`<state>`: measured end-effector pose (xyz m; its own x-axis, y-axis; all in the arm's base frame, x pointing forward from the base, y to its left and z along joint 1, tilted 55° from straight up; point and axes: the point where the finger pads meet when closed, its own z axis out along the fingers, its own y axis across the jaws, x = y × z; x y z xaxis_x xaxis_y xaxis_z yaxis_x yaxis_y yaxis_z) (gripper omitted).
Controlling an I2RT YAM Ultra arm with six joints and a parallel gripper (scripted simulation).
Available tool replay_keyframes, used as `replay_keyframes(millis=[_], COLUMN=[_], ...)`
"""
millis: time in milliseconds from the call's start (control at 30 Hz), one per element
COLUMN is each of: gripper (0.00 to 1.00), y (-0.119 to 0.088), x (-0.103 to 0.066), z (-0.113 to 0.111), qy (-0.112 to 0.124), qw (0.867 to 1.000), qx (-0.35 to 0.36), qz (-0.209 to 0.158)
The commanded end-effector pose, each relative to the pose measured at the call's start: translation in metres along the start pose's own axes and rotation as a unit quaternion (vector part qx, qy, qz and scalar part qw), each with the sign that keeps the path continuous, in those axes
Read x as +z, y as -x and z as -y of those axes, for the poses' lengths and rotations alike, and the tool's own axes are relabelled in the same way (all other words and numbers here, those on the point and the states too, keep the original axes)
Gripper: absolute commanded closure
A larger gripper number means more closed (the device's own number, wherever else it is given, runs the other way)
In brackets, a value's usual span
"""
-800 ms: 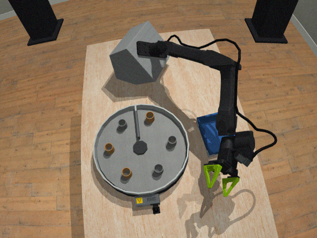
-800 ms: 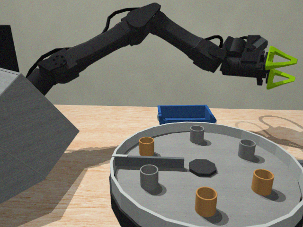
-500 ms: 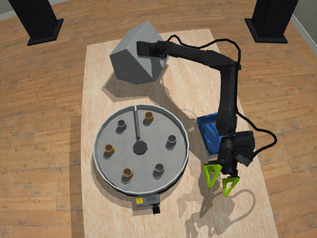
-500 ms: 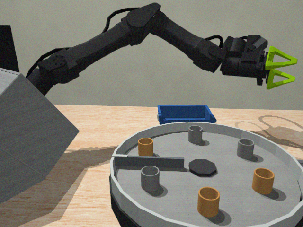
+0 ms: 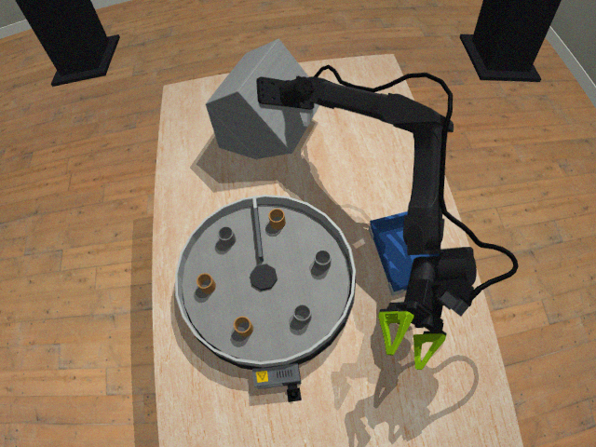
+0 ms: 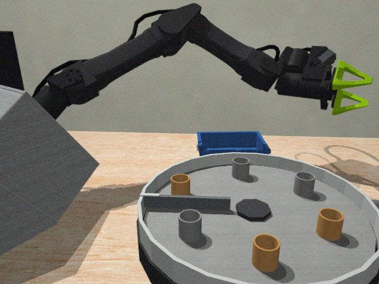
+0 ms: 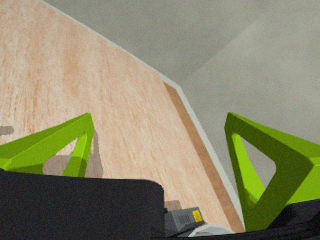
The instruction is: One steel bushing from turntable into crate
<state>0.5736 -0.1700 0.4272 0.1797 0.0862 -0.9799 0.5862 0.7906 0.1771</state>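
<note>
Green-fingered gripper [image 5: 404, 360] [image 6: 369, 90] [image 7: 159, 120], released and raised off to the side of the turntable [image 5: 353, 283] [image 6: 139, 213]. Three gray, presumably steel, bushings [image 5: 321, 260] [image 5: 302, 314] [image 5: 225, 235] [image 6: 240, 168] [image 6: 304, 185] [image 6: 189, 226] upright on its disc, outside the blue crate [image 5: 385, 250] [image 6: 228, 140]. Possible knock against the rim from approaching too low; possible mispick of an orange bushing [image 5: 278, 222] [image 5: 204, 279] [image 5: 242, 326] [image 6: 180, 185] [image 6: 329, 224] [image 6: 265, 253] from confusing colors; possible missed grasp should the disc turn.

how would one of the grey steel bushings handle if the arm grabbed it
The grey bushing looks rigid, so it likely won't flex when squeezed. Its smooth, curved wall may slip in the grip. Standing on end, it could tip if nudged, then roll.
</note>
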Motion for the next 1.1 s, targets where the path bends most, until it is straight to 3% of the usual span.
replay_keyframes(millis=[0, 233, 300, 333, 467, 800, 867, 900, 1067], gripper=[0.00, 0.00, 0.00, 0.00, 0.00, 0.00, 0.00, 0.00, 0.00], y=[-0.034, -0.077, -0.077, -0.092, -0.114, -0.173, -0.173, -0.187, -0.213], x=[0.013, 0.020, 0.020, 0.021, 0.019, 0.001, 0.001, -0.007, -0.022], z=[0.030, 0.062, 0.062, 0.074, 0.091, 0.136, 0.136, 0.150, 0.171], qy=[-0.012, -0.001, -0.001, 0.004, 0.010, 0.026, 0.026, 0.033, 0.042], qw=[0.998, 0.988, 0.988, 0.983, 0.974, 0.941, 0.941, 0.930, 0.910], qx=[-0.040, -0.085, -0.085, -0.098, -0.112, -0.132, -0.132, -0.132, -0.128], qz=[-0.051, -0.129, -0.129, -0.158, -0.199, -0.309, -0.309, -0.341, -0.393])
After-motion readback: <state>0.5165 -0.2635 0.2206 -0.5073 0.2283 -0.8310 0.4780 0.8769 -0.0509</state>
